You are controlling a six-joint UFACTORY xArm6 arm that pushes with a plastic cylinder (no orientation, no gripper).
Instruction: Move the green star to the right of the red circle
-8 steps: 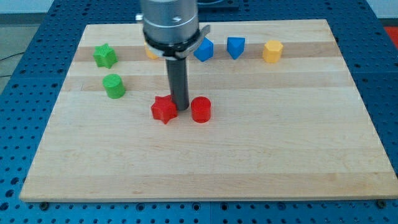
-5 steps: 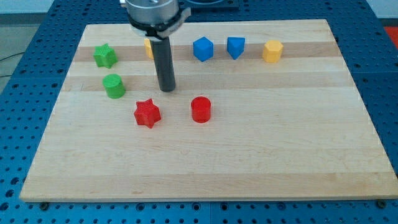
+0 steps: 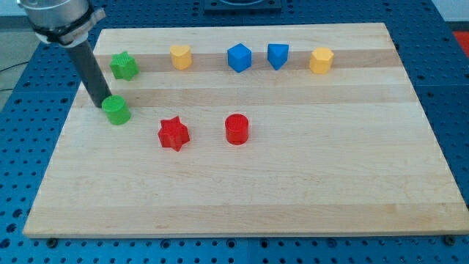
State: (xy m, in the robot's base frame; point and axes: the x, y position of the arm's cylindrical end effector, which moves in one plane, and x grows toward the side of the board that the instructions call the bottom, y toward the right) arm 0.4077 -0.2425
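At the view's left, my tip (image 3: 100, 105) is touching the green cylinder (image 3: 116, 111) (no pincer showing, cannot tell); it should be getting left of the green star (image 3: 124, 66).

The wooden board (image 3: 293, 191) carries green, red, blue and yellow blocks on a blue pegboard table (image 3: 447, 44).

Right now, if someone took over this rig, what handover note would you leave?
My tip: at the view's left edge of the wooden board, touching the green cylinder block on its left side.
Green star block: near the top-left corner, just above my tip.
Red cylinder block: mid-board, red star block to its left.
Done: nothing on the star yet.
Left: push it to the red cylinder's right.
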